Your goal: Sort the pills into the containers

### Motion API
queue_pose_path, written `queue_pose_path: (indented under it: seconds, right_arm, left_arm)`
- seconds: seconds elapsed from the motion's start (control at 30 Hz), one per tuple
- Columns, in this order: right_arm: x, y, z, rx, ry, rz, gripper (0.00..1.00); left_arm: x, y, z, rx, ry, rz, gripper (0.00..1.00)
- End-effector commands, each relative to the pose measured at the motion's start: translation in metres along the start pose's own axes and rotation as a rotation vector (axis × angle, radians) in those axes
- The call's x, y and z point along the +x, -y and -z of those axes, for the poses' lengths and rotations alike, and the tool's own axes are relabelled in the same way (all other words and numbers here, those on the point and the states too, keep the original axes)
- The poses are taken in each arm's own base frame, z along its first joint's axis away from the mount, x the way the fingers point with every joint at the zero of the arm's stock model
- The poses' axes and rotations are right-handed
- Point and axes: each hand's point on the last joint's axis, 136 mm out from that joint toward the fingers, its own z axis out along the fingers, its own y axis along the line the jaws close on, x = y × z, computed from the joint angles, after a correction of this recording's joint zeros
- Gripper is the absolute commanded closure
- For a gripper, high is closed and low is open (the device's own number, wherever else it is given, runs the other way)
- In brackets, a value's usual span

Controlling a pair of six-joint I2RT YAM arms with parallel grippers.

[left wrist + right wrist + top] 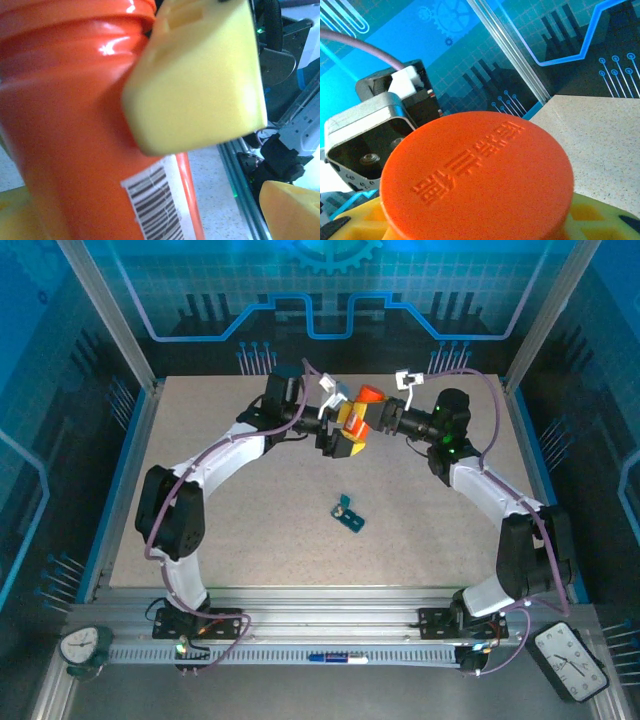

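Top external view: the left gripper (343, 437) and the right gripper (366, 418) meet at the table's 12 o'clock. They come in from 9 and 3 o'clock, both at the orange bottle (370, 395). The bottle is tilted, with its cap toward 1 o'clock.

In the left wrist view the left pincer is released. Its finger (294, 210) at 5 o'clock stands clear of the bottle wall, with speckled table (220, 510) showing in the gap. Its other finger is only a yellow sliver at 7 o'clock, against the bottle. A barcode label (155, 200) sits at 6 o'clock on the bottle's side.

The right pincer is clenched on the orange bottle. In the left wrist view one of its yellow fingers (200, 80) presses the bottle just under the ridged neck. In the right wrist view the embossed cap (480, 175) sits between yellow fingers low in the picture.

Further out, the dark-teal pill box (350, 515) lies flat near the table's centre, at 6 o'clock from the bottle and well apart from both grippers.

Off the table, a round dial (80, 645) sits at the 7 o'clock corner and a clock (572, 660) at the 5 o'clock corner. A blue marker (335, 657) lies on the rail at 6 o'clock.
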Motion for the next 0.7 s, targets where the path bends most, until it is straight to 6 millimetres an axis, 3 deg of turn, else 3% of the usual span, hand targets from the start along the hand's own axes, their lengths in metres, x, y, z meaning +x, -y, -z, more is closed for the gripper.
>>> queue_pose_path:
  seconds: [0.0, 0.47, 0.67]
  right_arm:
    - [-0.016, -0.006, 0.001, -0.001, 0.043, 0.022, 0.74]
    - [-0.023, -0.006, 0.011, 0.039, 0.04, 0.037, 0.74]
    - [-0.023, -0.004, 0.013, 0.072, 0.031, 0.047, 0.74]
  left_arm:
    - [-0.024, 0.007, 0.012, -0.036, 0.068, -0.11, 0.01]
    - [-0.052, -0.033, 0.074, -0.2, 0.374, 0.05, 0.01]
    - [-0.057, -0.031, 0.082, -0.249, 0.344, -0.084, 0.01]
